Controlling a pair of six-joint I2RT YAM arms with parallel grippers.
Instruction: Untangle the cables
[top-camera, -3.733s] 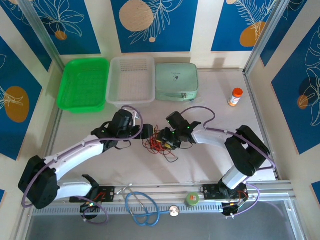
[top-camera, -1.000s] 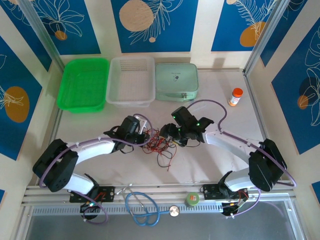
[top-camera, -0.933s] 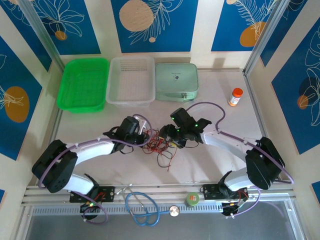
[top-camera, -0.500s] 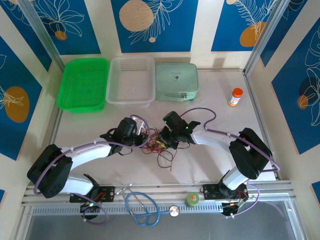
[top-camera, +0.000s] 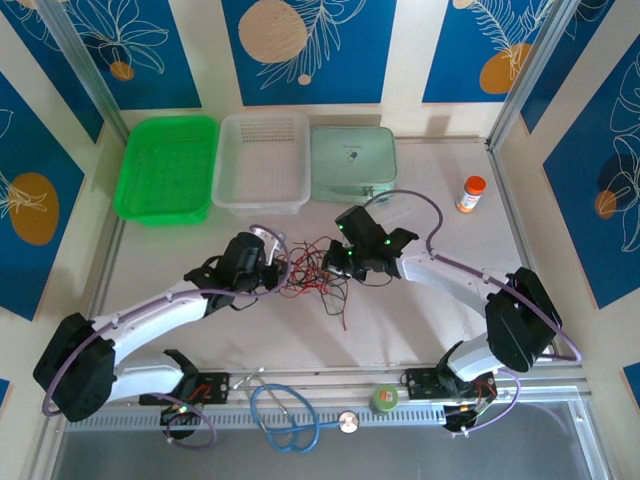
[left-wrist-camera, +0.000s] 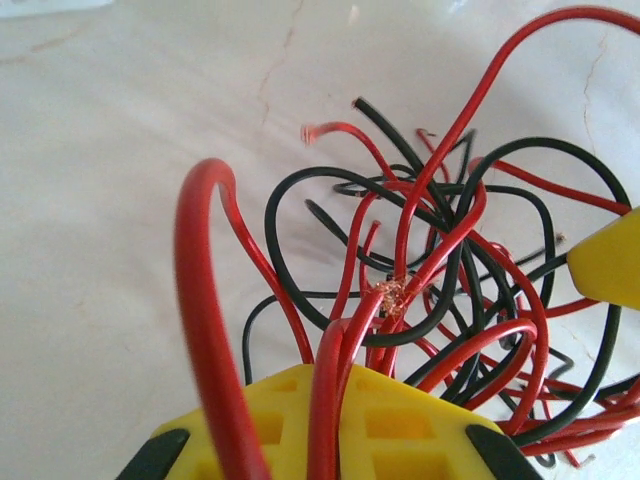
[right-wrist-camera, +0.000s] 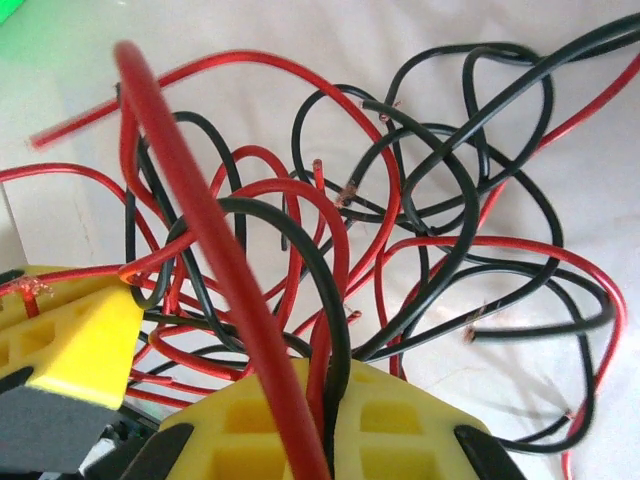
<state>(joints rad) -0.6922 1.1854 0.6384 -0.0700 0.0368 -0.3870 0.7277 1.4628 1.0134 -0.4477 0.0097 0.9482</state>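
A: Change from a second ago: the right jaws were spread wide at the right edge of the cables (top-camera: 308, 272) and are now pressed together on them. Over the last half second both arms have eased back a little toward their own sides. The bundle looks looser, less of a clump.

B: Left side?

A: The left jaws are unchanged, clamped throughout. In the left wrist view, red strands (left-wrist-camera: 338, 335) run straight down between the yellow pads (left-wrist-camera: 300, 420). In the right wrist view, a black strand (right-wrist-camera: 338, 310) and some red ones run in between that arm's pads (right-wrist-camera: 400, 430).

B: Where does the tangle sit against the jaws?

A: Directly between the two pairs, just ahead of each, over the table (top-camera: 420, 320). Each wrist view catches the other arm's yellow fingertip (left-wrist-camera: 610, 265) at the edge of the knot, so the jaws stand near one another. The bundle's long axis runs jaw to jaw. One loose tail (top-camera: 340, 308) trails off sideways from that line, nearer the right jaws.

B: Nearer arm?

A: Neither. The left arm (top-camera: 160, 310) and the right arm (top-camera: 450, 272) each already hold an end. Judgement: the coming move depends on drawing apart along the jaw-to-jaw line. The crossings at mid-span are dense, and I cannot tell which strands both grips share.
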